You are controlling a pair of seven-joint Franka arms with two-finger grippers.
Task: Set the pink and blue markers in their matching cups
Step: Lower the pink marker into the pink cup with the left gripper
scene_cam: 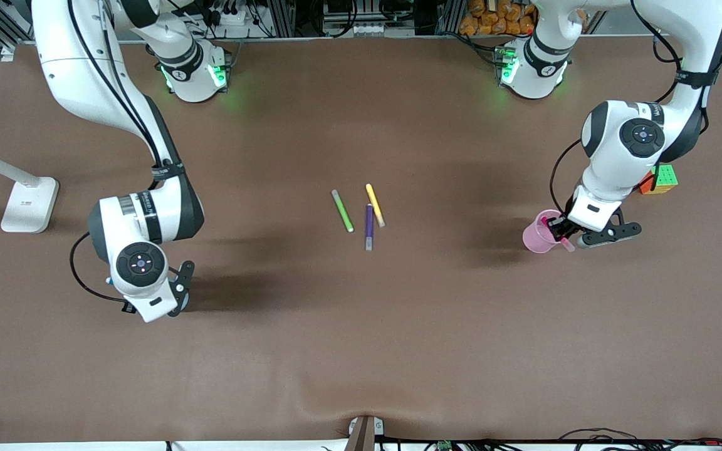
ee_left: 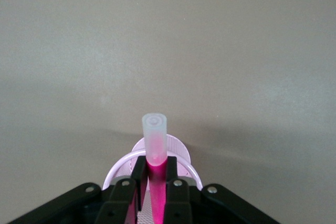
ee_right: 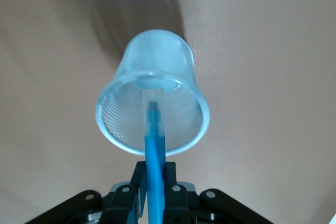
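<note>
My left gripper (scene_cam: 559, 233) is shut on the pink marker (scene_cam: 563, 240) and holds it tilted over the pale pink cup (scene_cam: 536, 235) at the left arm's end of the table. In the left wrist view the fingers (ee_left: 137, 174) clamp the marker (ee_left: 156, 163), its pale tip over the cup (ee_left: 181, 150). My right gripper (ee_right: 153, 167) is shut on the blue marker (ee_right: 153, 150), whose end reaches into the mouth of the pale blue cup (ee_right: 157, 72). In the front view the right arm's wrist (scene_cam: 141, 266) hides that gripper, marker and cup.
A green marker (scene_cam: 343, 211), a yellow marker (scene_cam: 375, 205) and a dark purple marker (scene_cam: 369, 227) lie together mid-table. A colour cube (scene_cam: 660, 179) sits beside the left arm. A white stand base (scene_cam: 29, 203) is at the right arm's end.
</note>
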